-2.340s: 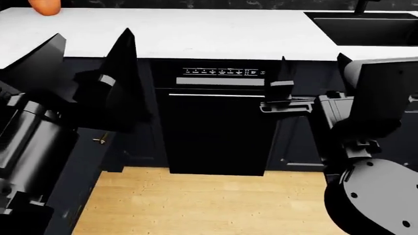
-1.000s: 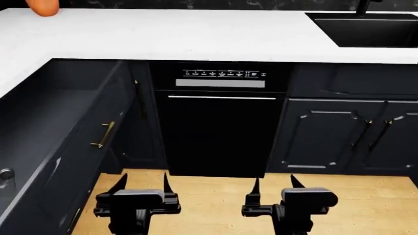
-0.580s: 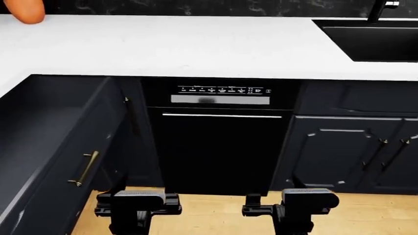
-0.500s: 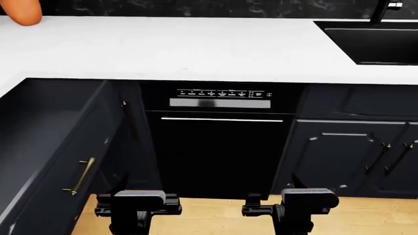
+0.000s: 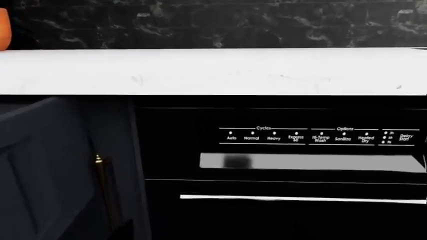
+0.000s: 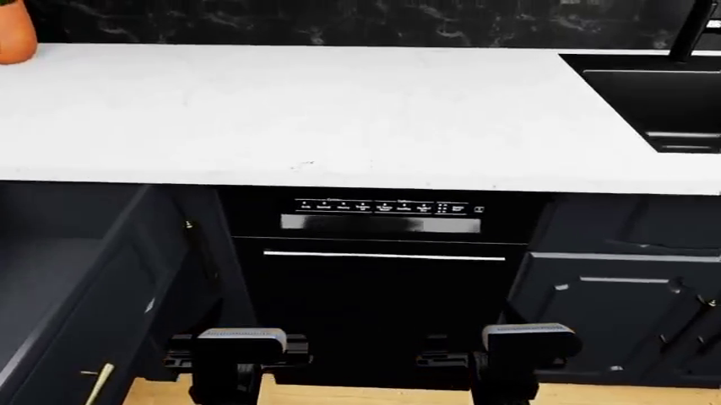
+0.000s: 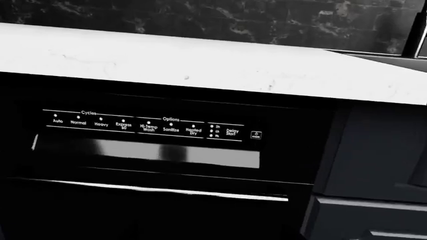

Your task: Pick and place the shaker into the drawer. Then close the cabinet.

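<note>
While the wide white countertop (image 6: pixel 338 110) fills about a third of the head view, the black dishwasher (image 6: pixel 377 287) sits under it, with the open black pull-out drawer (image 6: pixel 56 295) at the left. An orange thing (image 6: pixel 13 32), maybe the shaker, stands far left. Left gripper (image 6: pixel 239 350) and right gripper (image 6: pixel 516 348) hang low; can't tell their jaws.

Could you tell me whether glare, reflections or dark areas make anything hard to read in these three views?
Head view: the white countertop is evenly lit, while the open drawer and cabinet fronts merge into near black. Left wrist view: the dishwasher panel lettering is legible, with a blurred reflection in the glossy strip below. Right wrist view: the same strip shows smeared reflections, and the door beneath is almost featureless.
</note>
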